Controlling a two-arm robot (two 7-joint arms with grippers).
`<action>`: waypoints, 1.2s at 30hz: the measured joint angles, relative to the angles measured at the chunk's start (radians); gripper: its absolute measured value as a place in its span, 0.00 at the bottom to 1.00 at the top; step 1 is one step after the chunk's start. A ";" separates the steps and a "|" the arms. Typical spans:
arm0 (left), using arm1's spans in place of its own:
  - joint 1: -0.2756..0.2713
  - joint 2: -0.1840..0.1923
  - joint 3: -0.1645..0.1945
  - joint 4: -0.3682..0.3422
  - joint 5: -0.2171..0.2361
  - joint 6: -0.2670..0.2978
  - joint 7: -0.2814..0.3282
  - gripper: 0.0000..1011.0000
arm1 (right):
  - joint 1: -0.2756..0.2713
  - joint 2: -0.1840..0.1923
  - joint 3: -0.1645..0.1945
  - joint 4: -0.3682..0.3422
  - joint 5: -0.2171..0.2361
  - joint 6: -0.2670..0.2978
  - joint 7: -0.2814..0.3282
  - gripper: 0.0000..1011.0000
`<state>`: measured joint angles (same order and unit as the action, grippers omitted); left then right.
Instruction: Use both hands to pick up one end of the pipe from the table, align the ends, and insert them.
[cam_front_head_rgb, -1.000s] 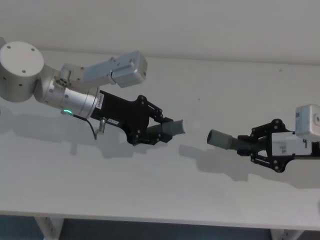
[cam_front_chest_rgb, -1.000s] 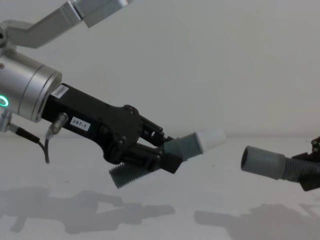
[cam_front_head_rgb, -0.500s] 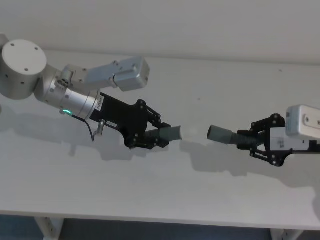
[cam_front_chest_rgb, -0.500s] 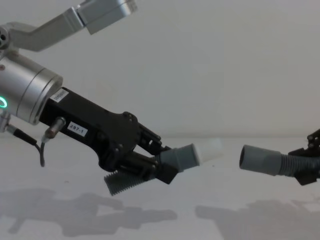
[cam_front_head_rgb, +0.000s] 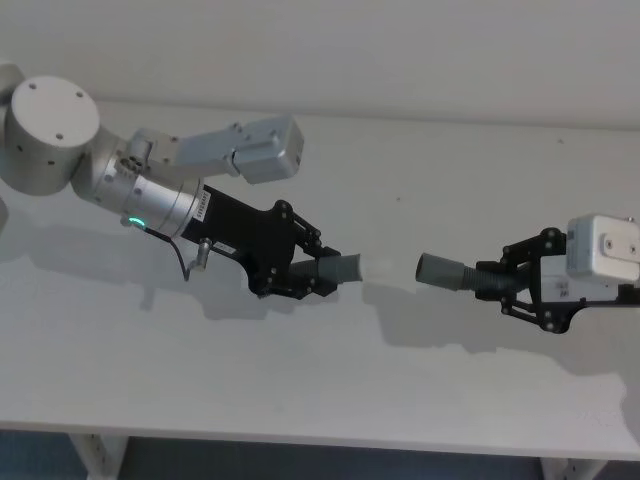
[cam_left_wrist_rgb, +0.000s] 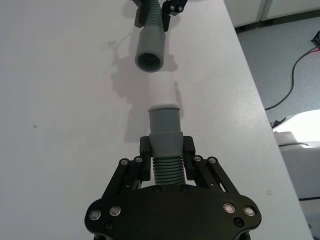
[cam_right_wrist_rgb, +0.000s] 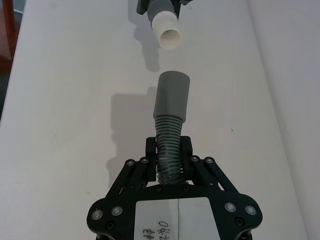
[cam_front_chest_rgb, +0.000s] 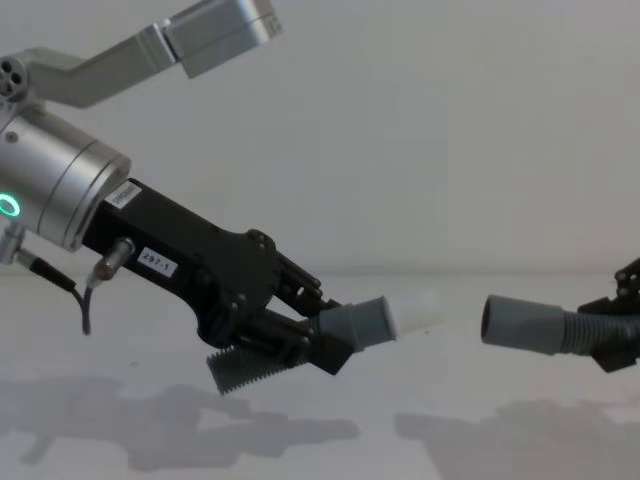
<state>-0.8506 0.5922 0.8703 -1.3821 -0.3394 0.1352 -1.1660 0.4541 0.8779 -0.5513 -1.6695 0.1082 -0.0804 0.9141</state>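
Note:
Above the white table (cam_front_head_rgb: 420, 160) my left gripper (cam_front_head_rgb: 315, 270) is shut on the short corrugated pipe piece. Its grey collar (cam_front_head_rgb: 344, 268) and white spigot (cam_front_chest_rgb: 418, 311) point toward the right arm. My right gripper (cam_front_head_rgb: 505, 282) is shut on the corrugated part of the longer hose. That hose's smooth grey socket cuff (cam_front_head_rgb: 437, 270) faces the spigot across a small gap. In the left wrist view the spigot (cam_left_wrist_rgb: 163, 92) points at the open cuff (cam_left_wrist_rgb: 150, 50), nearly in line with it. In the right wrist view the cuff (cam_right_wrist_rgb: 173, 95) sits just short of the spigot (cam_right_wrist_rgb: 168, 30).
The table's front edge (cam_front_head_rgb: 300, 435) runs along the bottom of the head view, with a leg (cam_front_head_rgb: 100, 455) below it. Past the table's side edge lie the floor and a cable (cam_left_wrist_rgb: 295, 75). A plain wall (cam_front_chest_rgb: 420, 130) stands behind.
The left gripper has tipped the short piece lower and the right gripper has turned its cuff a little, so the two ends now face each other closely. Over the last half second little moved.

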 joint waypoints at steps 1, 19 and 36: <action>-0.002 -0.001 0.002 0.002 0.001 0.001 0.002 0.36 | 0.001 0.001 -0.001 -0.001 -0.001 0.001 0.000 0.27; -0.014 -0.016 0.020 0.023 0.005 0.004 0.026 0.36 | 0.015 0.024 -0.028 -0.027 -0.019 0.038 0.010 0.27; -0.028 -0.026 0.048 0.040 0.002 0.008 0.022 0.36 | 0.025 0.033 -0.034 -0.052 0.003 0.075 0.012 0.27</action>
<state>-0.8790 0.5660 0.9183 -1.3422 -0.3371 0.1435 -1.1437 0.4790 0.9111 -0.5855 -1.7211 0.1116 -0.0058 0.9257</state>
